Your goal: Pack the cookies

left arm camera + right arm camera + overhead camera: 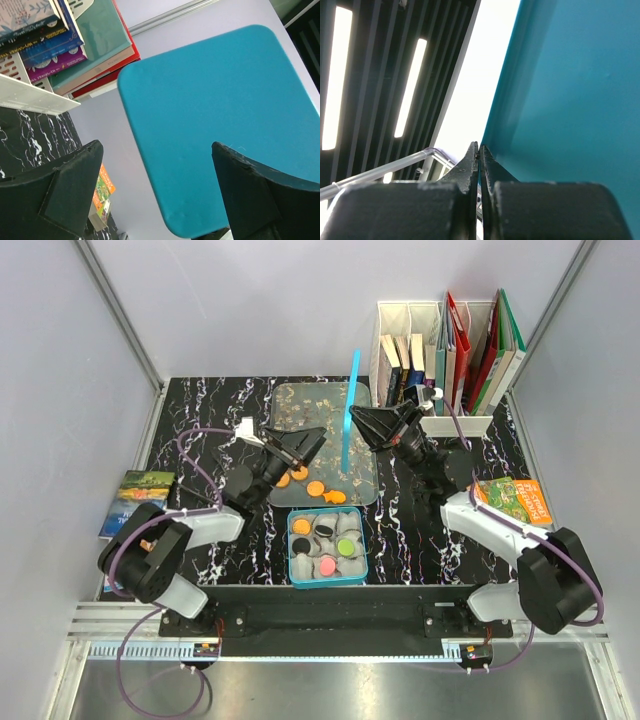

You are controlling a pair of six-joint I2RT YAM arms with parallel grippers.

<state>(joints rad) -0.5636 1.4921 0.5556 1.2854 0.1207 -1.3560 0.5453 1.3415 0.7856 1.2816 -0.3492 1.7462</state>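
Several orange cookies (315,487) lie on a clear tray (300,405) at the table's middle. In front of it stands a teal box (328,583) of grey paper cups holding an orange (301,526), a green (346,546), a pink (326,565) and black cookies. A flat teal lid (350,410) stands on edge above the tray. My right gripper (358,418) (479,146) is shut on the lid's (570,100) edge. My left gripper (318,435) (157,147) is open just left of the lid (215,110), which shows beyond its spread fingers and is not gripped by them.
A white file holder (440,350) with books and folders stands at the back right. Two books lie at the left table edge, another (515,500) at the right beside the right arm. Grey walls close in the sides and back.
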